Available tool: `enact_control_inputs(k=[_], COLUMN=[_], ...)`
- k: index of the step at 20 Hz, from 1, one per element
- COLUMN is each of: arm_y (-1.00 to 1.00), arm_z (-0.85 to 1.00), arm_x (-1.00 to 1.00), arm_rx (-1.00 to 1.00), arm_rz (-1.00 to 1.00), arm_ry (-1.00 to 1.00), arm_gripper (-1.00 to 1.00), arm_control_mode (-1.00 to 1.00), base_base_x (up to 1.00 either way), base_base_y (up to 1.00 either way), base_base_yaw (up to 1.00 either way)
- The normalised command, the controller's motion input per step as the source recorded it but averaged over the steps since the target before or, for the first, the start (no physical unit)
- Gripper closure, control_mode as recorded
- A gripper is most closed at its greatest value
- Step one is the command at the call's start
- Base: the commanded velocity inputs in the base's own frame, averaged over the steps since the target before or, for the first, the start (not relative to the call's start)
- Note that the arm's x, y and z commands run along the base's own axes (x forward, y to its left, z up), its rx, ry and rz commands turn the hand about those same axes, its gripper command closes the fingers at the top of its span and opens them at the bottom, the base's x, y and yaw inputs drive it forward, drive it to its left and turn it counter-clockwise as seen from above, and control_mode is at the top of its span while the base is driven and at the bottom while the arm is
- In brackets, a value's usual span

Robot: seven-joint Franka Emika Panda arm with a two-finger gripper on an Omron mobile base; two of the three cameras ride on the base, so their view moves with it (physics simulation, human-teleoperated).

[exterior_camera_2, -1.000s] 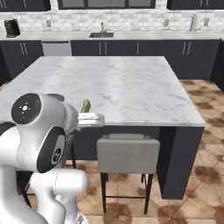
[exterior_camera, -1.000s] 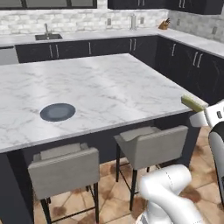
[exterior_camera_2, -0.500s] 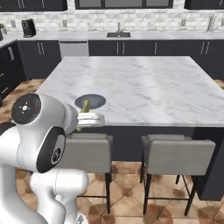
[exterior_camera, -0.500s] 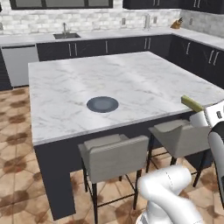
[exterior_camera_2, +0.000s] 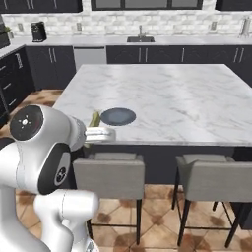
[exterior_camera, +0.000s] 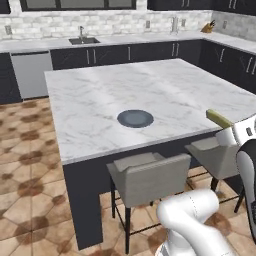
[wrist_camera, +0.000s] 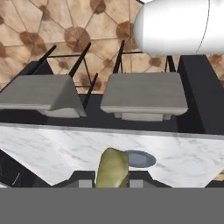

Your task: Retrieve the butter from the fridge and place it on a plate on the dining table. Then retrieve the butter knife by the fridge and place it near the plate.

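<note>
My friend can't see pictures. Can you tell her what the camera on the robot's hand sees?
The gripper holds the yellow-olive butter up close. Just past it, the dark round plate sits on the white marble dining table, with two grey stools and brown floor tiles beyond.

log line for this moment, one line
phase: carrying | gripper: shut on butter | plate: bare, on dining table | butter: not yet placed

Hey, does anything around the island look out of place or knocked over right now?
Nothing stands out. The plate lies flat on the dining table, the stools stand upright at its edge, and the gripper holds the butter short of the plate.
</note>
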Motion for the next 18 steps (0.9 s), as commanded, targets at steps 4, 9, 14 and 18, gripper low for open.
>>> enact_control_inputs(k=[4, 9, 14, 18], arm_y=[0.0, 0.0, 0.0, 0.26], arm_z=[0.0, 0.0, 0.0, 0.0], arm_x=[0.0, 0.0, 0.0, 0.67], arm_rx=[0.0, 0.0, 0.0, 0.0], arm_rz=[0.0, 0.0, 0.0, 0.0], arm_ry=[0.0, 0.0, 0.0, 0.07], arm_gripper=[1.0, 1.0, 1.0, 1.0], arm_control_mode=[1.0, 1.0, 1.0, -1.0], base_base_x=[0.5, 0.4, 0.56, 0.18], base_base_y=[0.38, 0.49, 0.43, 0.08], base_base_yaw=[0.0, 0.0, 0.0, 0.0])
